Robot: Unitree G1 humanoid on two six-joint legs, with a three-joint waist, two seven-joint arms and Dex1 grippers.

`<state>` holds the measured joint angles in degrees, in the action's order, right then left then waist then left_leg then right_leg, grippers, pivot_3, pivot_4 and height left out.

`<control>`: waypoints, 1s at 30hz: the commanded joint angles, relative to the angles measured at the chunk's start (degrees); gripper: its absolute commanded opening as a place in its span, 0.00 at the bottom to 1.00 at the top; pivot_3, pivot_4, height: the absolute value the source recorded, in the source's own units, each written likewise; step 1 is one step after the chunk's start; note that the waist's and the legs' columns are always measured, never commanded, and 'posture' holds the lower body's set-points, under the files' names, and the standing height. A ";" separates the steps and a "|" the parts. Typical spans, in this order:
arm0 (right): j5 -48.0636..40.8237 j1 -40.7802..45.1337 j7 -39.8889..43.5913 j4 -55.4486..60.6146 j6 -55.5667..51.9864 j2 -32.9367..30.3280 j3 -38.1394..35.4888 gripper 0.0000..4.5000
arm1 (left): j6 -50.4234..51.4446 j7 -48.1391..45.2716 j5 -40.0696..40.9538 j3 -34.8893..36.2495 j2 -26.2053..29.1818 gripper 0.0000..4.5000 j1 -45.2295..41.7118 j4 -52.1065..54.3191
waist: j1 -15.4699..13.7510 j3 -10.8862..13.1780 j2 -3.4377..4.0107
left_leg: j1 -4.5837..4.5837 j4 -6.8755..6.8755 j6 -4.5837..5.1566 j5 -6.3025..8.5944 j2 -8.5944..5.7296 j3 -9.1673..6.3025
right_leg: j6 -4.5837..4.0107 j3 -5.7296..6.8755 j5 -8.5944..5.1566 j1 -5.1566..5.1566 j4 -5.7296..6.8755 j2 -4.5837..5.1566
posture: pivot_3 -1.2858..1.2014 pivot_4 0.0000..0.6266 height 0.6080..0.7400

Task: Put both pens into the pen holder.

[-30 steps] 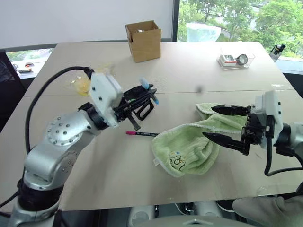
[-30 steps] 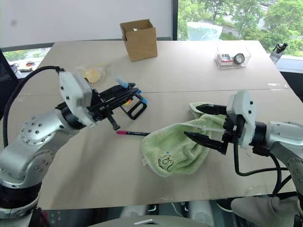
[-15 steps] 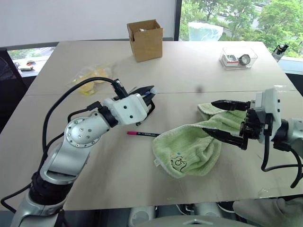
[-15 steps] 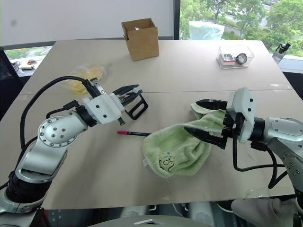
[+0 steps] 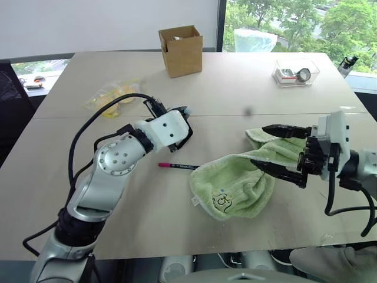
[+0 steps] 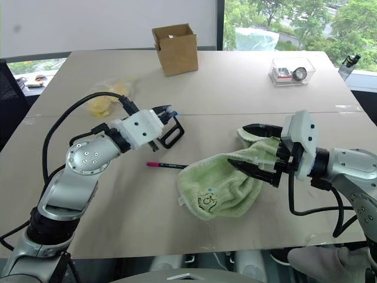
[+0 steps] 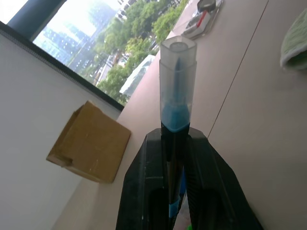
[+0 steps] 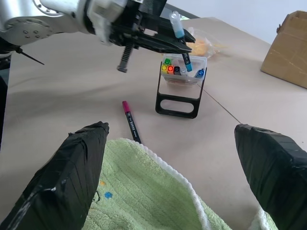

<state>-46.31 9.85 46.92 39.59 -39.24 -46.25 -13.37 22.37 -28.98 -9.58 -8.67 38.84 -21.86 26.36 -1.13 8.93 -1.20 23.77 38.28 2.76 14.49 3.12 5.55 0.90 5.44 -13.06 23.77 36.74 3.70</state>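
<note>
**Blue-capped pen hanging over the holder, pink one not yet collected**

Green towel [image 5: 241, 180] is lying nearest, bunched on the table [image 5: 147, 218]. Right gripper [image 6: 250, 147] is down at it with its fingers spread wide, cloth between them.

Pink-capped pen [image 5: 177, 167] is lying flat on the table just beside the towel's edge, touched by neither arm.

Past that, left gripper [image 8: 180, 40] is pinching the blue-capped pen [image 7: 176, 91] — in the left wrist view the two black fingers [image 7: 144, 182] are sitting close on either side of the barrel, cap poking out ahead. From the right wrist view the pen is hanging tilted over the pen holder [image 8: 181, 86], lower end at or just inside the opening; can't tell whether it is touching anything in there. Holder is already carrying markers with green, orange and dark caps.

Further back: yellowish bag [image 5: 112, 100], cardboard box [image 5: 180, 50], clear tray [image 5: 294, 72].

Risks as I read them:
- Pen is going in at an angle — if let go while tilted, it may catch the rim or the caps inside and tip out.
- Holder is light and crowded; a side push from the fingers could knock it over.
- Pink-capped pen is lying low against the towel, so a grab there may snag cloth.
</note>
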 commanded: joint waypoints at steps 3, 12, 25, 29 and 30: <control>-0.92 -0.60 -1.35 2.05 1.57 0.12 -1.51 1.00 | -0.89 -0.82 -1.41 0.72 -0.06 0.72 -1.28 0.27 | 0.14 0.00 -0.01 | 0.01 0.00 -0.01 0.00 0.00 0.02 | -0.11 -0.02 0.06 0.00 -0.01 0.02 | 0.52 0.24 1.00; -1.12 -1.76 -1.64 1.89 2.56 0.50 -0.94 1.00 | 9.92 -28.50 36.54 16.12 8.13 0.88 3.90 5.67 | 0.61 0.06 -0.08 | -0.05 0.03 -0.20 -0.11 0.04 0.05 | -0.15 -0.04 0.08 0.00 0.03 0.06 | 0.52 0.24 1.00; -1.74 -3.96 -4.31 4.44 2.83 1.75 -0.66 1.00 | 6.32 -40.98 19.32 -7.75 19.59 0.88 -6.31 -4.31 | -0.99 0.10 -0.05 | -0.03 0.14 0.01 -0.01 -0.07 0.07 | -0.15 -0.09 -0.14 -0.03 0.05 -0.02 | 0.52 0.24 1.00; -2.09 -6.62 -6.45 6.83 2.62 1.73 -1.64 1.00 | 0.57 -43.24 13.01 -14.36 17.55 0.88 -10.82 -8.48 | -1.11 0.10 -0.05 | 0.00 0.12 -0.01 -0.01 -0.06 0.08 | -0.15 -0.09 0.05 0.00 0.05 -0.13 | 0.52 0.24 1.00; -2.10 -7.29 -7.14 7.47 2.62 1.71 -1.98 1.00 | -0.73 -43.32 11.69 -15.34 16.70 0.88 -11.71 -9.75 | -1.10 0.10 -0.05 | 0.02 0.11 -0.01 -0.02 -0.05 0.09 | -0.16 -0.09 0.05 0.02 0.04 -0.15 | 0.52 0.24 1.00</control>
<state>-47.39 2.70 40.86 44.40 -37.26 -44.54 -13.02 24.42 -71.67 4.43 -23.42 55.79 -32.12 17.16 -2.23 9.03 -1.25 23.81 38.39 2.74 14.48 3.07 5.64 0.75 5.35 -13.01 23.80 36.78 3.55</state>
